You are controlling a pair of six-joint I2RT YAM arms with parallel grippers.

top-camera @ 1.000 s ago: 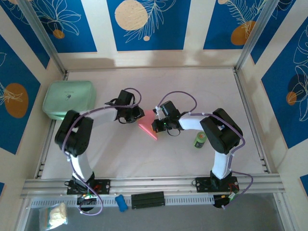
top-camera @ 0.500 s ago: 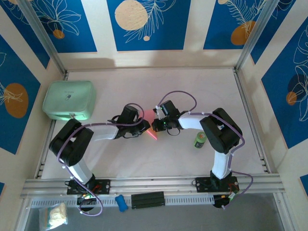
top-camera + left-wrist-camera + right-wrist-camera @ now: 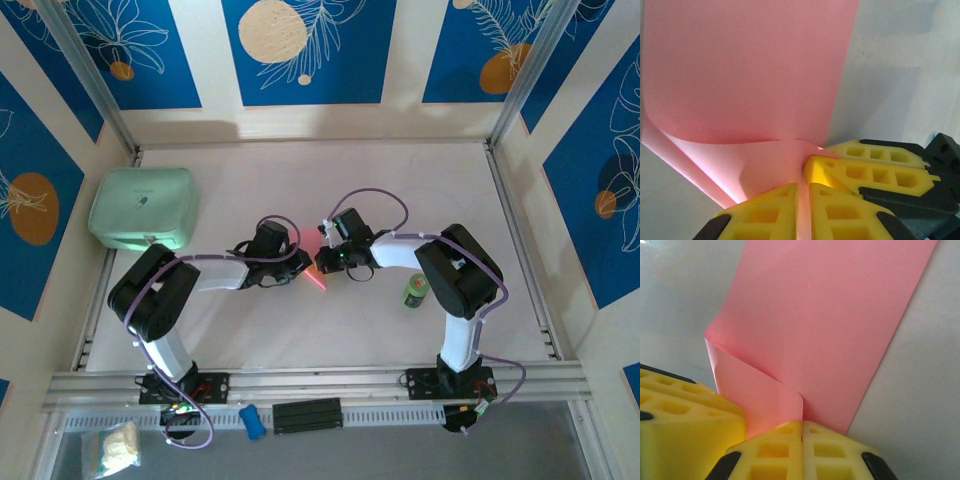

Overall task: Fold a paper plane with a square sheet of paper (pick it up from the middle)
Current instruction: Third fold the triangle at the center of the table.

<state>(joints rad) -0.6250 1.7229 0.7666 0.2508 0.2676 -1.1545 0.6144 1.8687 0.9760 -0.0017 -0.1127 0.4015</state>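
1. Pink paper (image 3: pixel 317 282) sits mid-table, a curled flap folded over its flat part.
2. Left gripper (image 3: pixel 803 200), at the paper's 10 o'clock, is closing on its edge.
3. Right gripper (image 3: pixel 801 432), at 3 o'clock, is clamped on the fold.
4. Green can (image 3: pixel 415 291) stands at 3 o'clock; mint case (image 3: pixel 143 207) lies far out at 10 o'clock.

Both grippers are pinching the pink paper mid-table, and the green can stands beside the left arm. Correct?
No: the can stands beside the right arm, not the left, as the top view shows. The rest holds only in part: the right gripper pinches the paper, the left is still closing on it, seen in the wrist views.
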